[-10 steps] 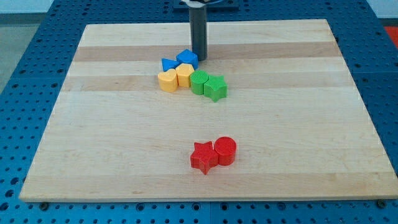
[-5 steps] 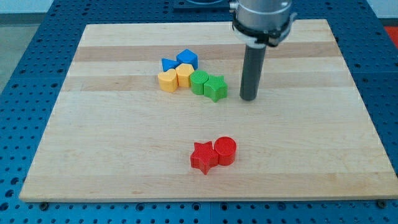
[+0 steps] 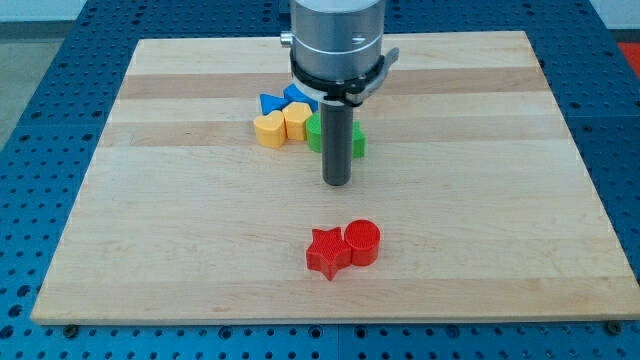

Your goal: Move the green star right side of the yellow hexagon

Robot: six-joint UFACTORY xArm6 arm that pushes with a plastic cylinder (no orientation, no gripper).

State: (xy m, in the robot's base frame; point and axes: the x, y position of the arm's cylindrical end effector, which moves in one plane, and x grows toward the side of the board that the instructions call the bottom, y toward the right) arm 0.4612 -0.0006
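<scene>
In the camera view, my tip [image 3: 338, 184] rests on the table [image 3: 480, 230] just below the green star [image 3: 357, 143], which my rod mostly hides. I have no gripper, so nothing is held. The star sits beside a green block [image 3: 315, 132], right of the yellow hexagon [image 3: 296, 121] and yellow heart [image 3: 269, 129]; blue blocks [image 3: 272, 102] lie behind. I judge I'm placed to nudge the star. There are no containers.

The green star [image 3: 357, 143] lies flat on the worktop [image 3: 480, 200], mostly hidden behind the rod. The yellow hexagon [image 3: 296, 121] sits upright to its left, a green block between them.
</scene>
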